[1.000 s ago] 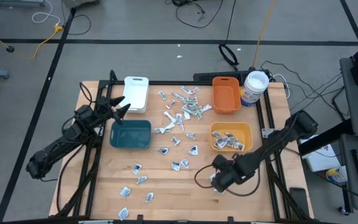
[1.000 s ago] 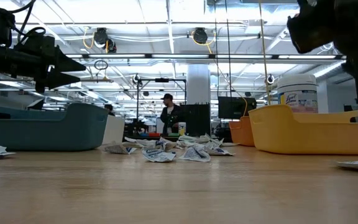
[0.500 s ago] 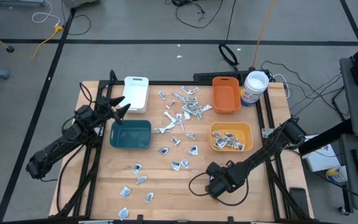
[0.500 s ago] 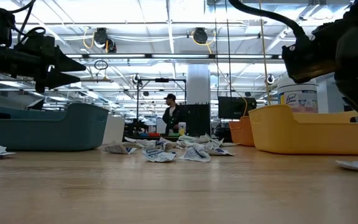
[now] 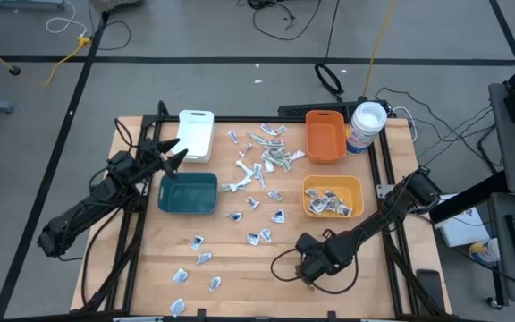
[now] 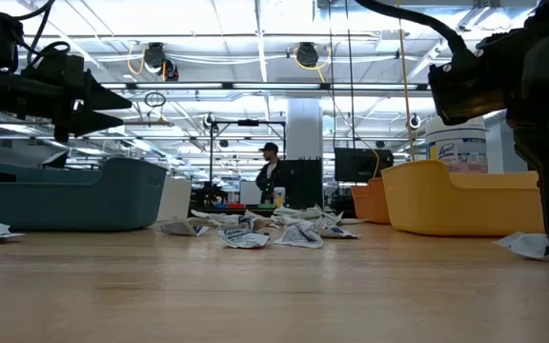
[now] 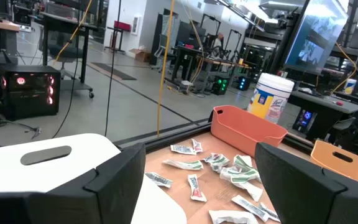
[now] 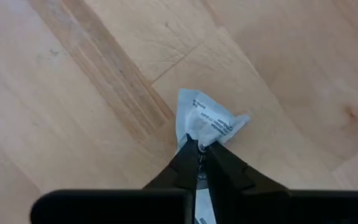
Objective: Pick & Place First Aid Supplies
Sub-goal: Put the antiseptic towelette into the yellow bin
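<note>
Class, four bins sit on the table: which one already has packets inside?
The yellow bin, nearest the right arm; packets lie inside it. The white, teal and orange bins show none.

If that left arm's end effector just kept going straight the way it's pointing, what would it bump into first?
Probably the white bin, which sits right ahead of the open left end effector. Beyond it lie scattered first aid packets, then the orange bin. The end effector may be high enough to pass over the white bin; depth is unclear.
</note>
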Action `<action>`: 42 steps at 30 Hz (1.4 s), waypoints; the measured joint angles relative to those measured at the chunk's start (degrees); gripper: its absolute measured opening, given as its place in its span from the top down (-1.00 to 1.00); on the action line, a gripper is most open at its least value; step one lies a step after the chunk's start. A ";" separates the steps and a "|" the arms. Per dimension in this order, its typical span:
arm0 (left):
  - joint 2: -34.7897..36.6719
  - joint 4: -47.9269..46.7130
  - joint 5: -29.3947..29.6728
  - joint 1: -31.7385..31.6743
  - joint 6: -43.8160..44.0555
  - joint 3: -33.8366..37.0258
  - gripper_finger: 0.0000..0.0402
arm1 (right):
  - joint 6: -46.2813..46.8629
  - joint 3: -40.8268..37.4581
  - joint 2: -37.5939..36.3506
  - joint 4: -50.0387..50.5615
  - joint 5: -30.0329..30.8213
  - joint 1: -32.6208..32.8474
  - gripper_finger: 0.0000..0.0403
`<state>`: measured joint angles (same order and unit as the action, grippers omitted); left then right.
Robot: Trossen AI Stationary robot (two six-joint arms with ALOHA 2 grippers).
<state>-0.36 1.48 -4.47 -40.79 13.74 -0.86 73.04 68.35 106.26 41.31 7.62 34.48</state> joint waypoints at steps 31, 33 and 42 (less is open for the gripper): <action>-0.01 0.02 0.01 0.01 0.00 -0.02 -0.52 | -13.47 4.01 -18.28 32.38 1.92 -10.45 0.91; -0.02 -0.02 0.02 0.00 0.00 -0.02 -0.52 | -15.79 4.01 -18.69 32.90 2.90 -12.96 0.91; -0.01 0.02 0.00 0.02 0.00 -0.01 -0.52 | -23.79 4.01 -18.73 33.04 2.86 -26.09 0.89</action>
<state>-0.37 1.50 -4.47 -40.77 13.74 -0.87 49.24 72.36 87.53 74.35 10.48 8.39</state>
